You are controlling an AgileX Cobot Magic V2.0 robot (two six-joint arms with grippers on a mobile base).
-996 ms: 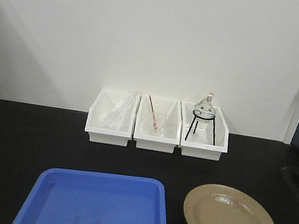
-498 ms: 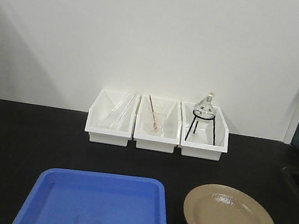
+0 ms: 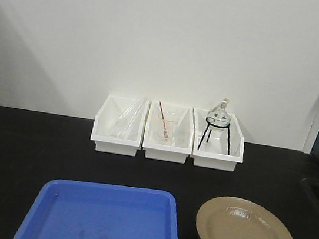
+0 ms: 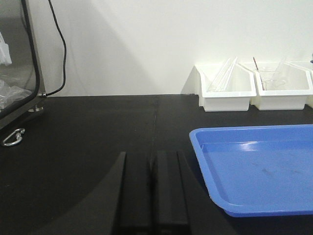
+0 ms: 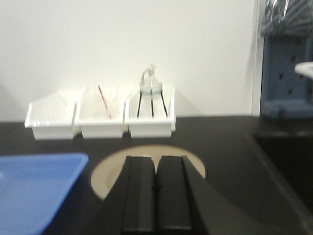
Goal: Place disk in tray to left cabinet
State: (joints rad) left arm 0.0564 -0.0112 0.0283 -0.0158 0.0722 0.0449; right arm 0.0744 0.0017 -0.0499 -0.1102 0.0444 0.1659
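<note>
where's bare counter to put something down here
The black counter is bare left of the blue tray and in the wide strip between tray and the three white bins. Tight: the narrow gap between tray and disk.

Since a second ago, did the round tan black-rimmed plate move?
No. The tan plate keeps its spot beside the blue plastic tray, below the rightmost white bin.

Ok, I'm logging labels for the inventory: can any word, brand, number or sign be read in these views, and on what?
None can be read. The blue tray, the tan plate, the three white bins and the black counter show no lettering in any view. The right wrist view is blurred.
</note>
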